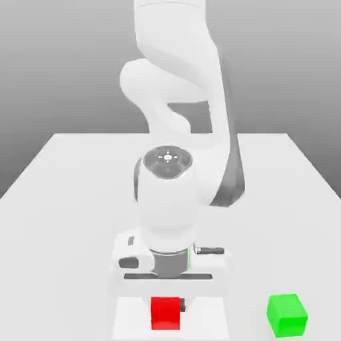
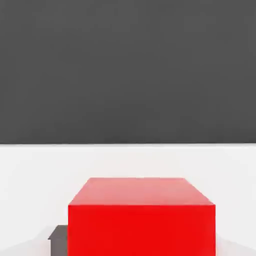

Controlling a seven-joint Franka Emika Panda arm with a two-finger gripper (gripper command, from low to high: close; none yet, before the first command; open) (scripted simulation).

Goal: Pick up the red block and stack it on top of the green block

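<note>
I see the gripper low over the near edge of the white table, red block sitting under the hand, a small dark piece showing on one side. Can't tell if the pads touch it or how wide they're spread. Green block sits on the table, apart, toward the exterior view's right

The robot arm runs off the exterior view's top edge. Its hand hides the upper part of the red block. In the hand view, the block's lower part is cut off.
</note>
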